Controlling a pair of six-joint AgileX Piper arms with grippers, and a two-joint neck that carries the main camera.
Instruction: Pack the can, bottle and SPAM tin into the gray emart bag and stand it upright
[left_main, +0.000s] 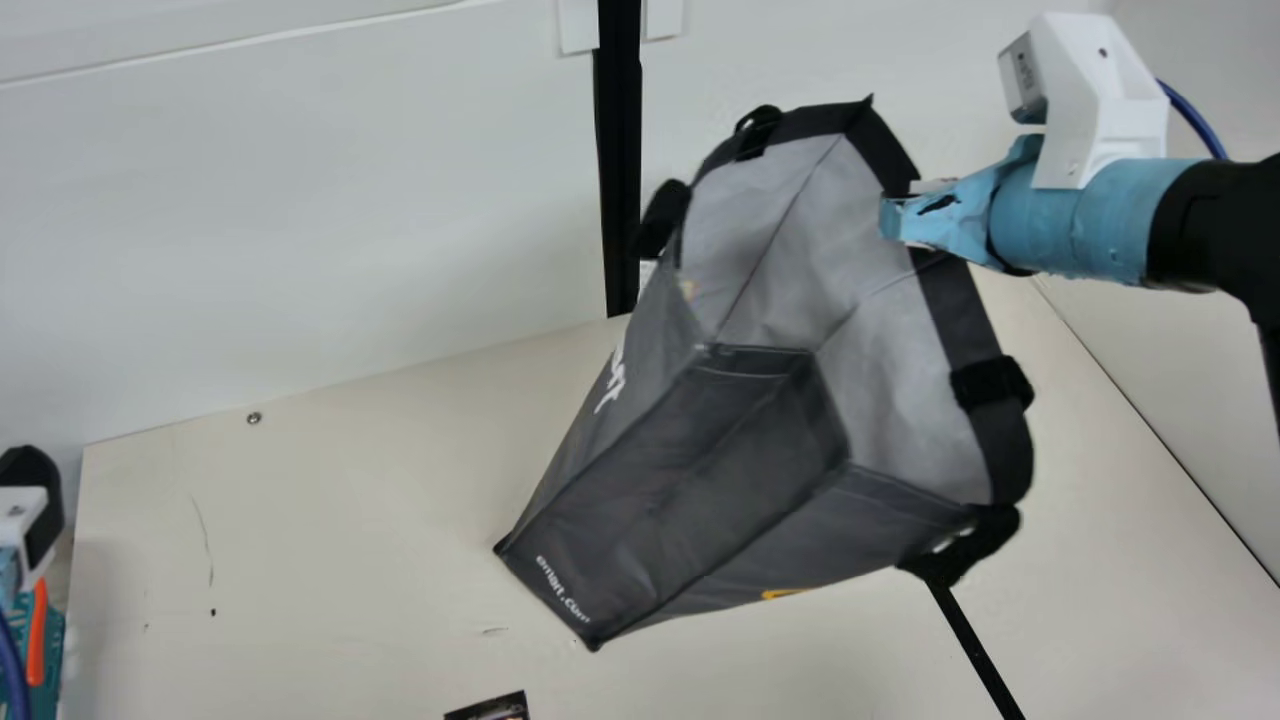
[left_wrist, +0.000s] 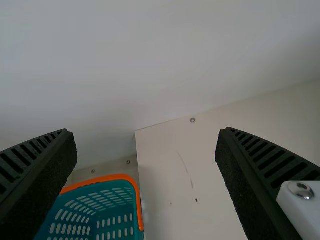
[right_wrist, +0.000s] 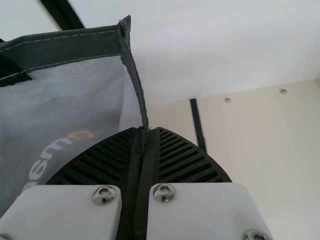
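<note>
One corner of trouble is easy to find in the main view: my right claw pinches the gray emart bag at a single place on its dark rim, and the bag leans strongly, with its narrow end toward the low left. If I lower it at this slant, I think the base may land on one edge, and then the bag would tip over when I let go. The cloth looks soft, so a one-sided pull could also fold the mouth. Whether its lowest corner touches the table, I cannot tell, nor whether anything is inside.

In the left wrist view, my left claw is wide open and has nothing between its fingers. A teal basket with an orange edge is near; a careless low move there might catch this edge.

In the right wrist view, my right fingers are pressed together on the thin edge of the bag, close to the fingertips. Such a shallow grip could slip, particularly if the bag becomes heavy or swings.
</note>
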